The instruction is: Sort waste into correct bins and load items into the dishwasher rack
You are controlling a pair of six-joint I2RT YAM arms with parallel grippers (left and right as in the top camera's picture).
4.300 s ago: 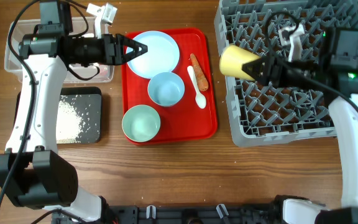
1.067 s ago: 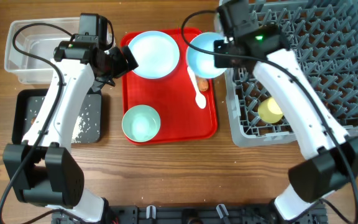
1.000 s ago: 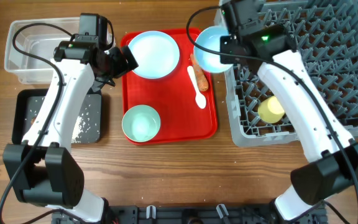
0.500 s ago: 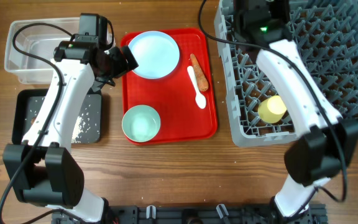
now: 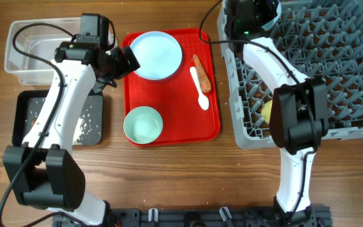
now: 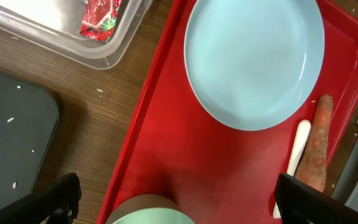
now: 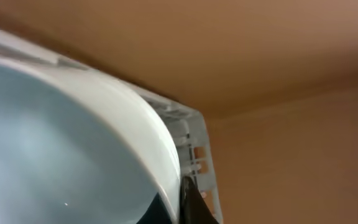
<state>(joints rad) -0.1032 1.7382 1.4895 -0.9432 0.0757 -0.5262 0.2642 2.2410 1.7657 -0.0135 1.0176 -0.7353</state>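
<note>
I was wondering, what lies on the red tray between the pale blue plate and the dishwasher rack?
An orange carrot and a white spoon lie there side by side, seen clearly in the overhead view.

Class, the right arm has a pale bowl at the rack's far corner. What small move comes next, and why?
Probably ease the pale bowl down onto the pegs of the grey rack. The right gripper seems to pinch its rim, with the rack's corner just behind it. The overhead view shows part of the bowl.
</note>
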